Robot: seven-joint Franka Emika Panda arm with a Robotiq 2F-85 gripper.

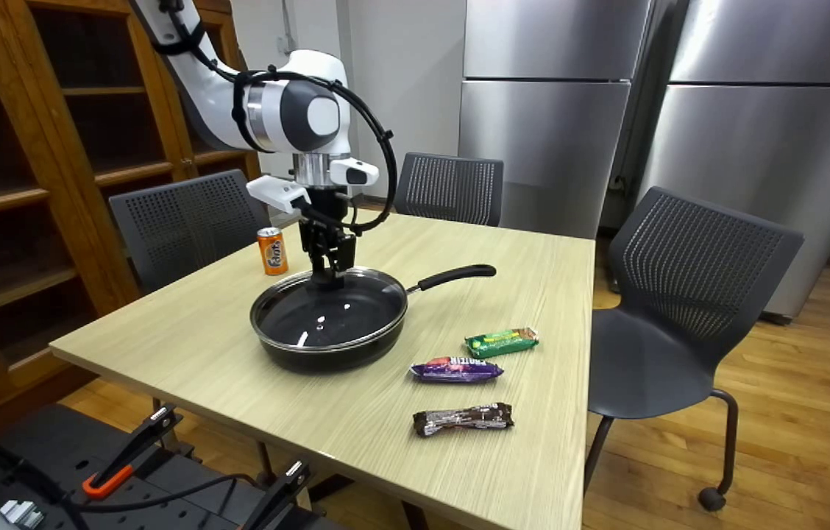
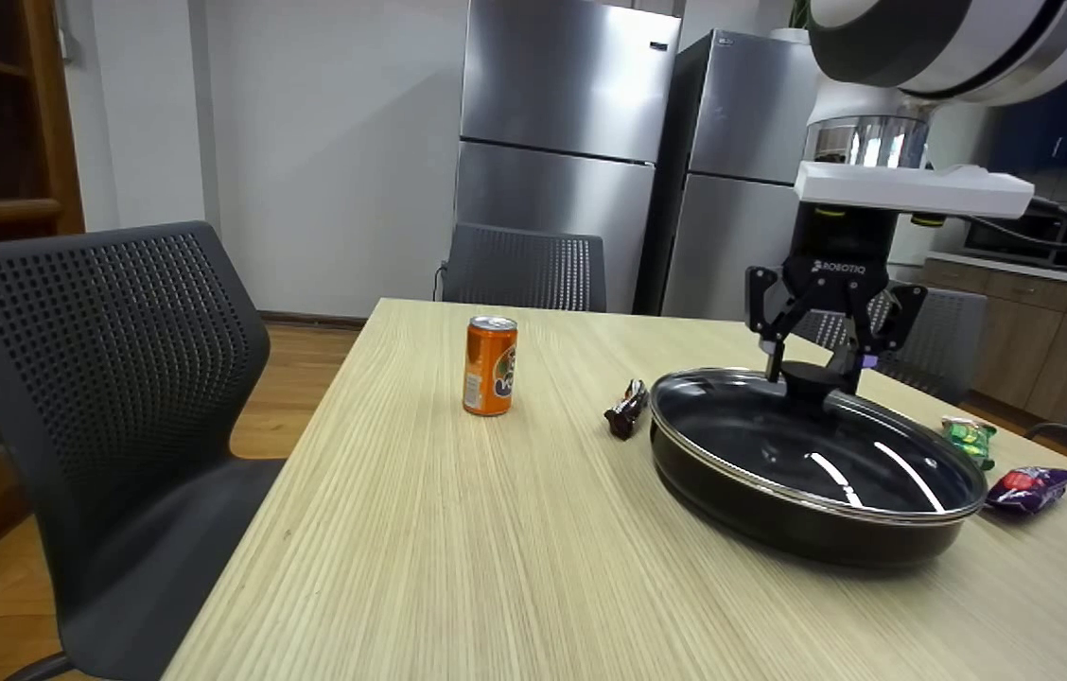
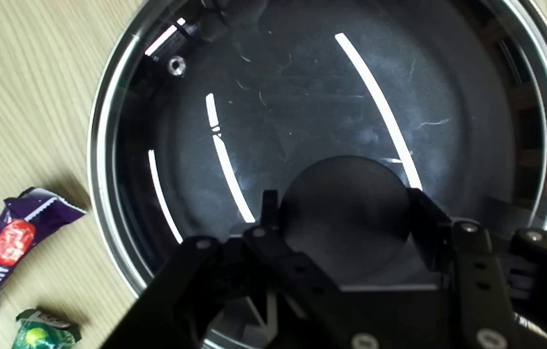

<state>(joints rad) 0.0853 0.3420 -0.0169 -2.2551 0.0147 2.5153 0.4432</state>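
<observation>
1. Glass lid [image 1: 341,313] with round black knob [image 3: 344,208]: seated on the black frying pan [image 1: 334,358], which rests upright on the pale wooden table [image 1: 533,294]

2. Gripper [image 2: 810,380]: pointing down over the lid, jaws at knob width, 1 finger against either side with no gap made out in the wrist view; judged to be holding the knob, though firmness cannot be told

3. Step in hand: by judgement, taking hold of the lid by its knob; lid not raised

4. Next move: calls for an even, centred squeeze, made sure before any load, as smooth rounded sides could slip

5. Around: orange soda can [image 1: 272,251], upright and apart from the pan; green bar [image 1: 502,343], purple bar [image 1: 457,370] and brown bar [image 1: 463,419], 3 wrapped pieces lying on the table; dark wrapped piece [image 2: 626,409] past the pan rim in an exterior view, same as the brown bar or not, cannot tell; dark chairs [image 1: 702,265] at the table edges

6. In the way: pan handle [image 1: 457,275], jutting out sideways; orange soda can, upright, for any sweep to its side; purple bar, near the pan
</observation>
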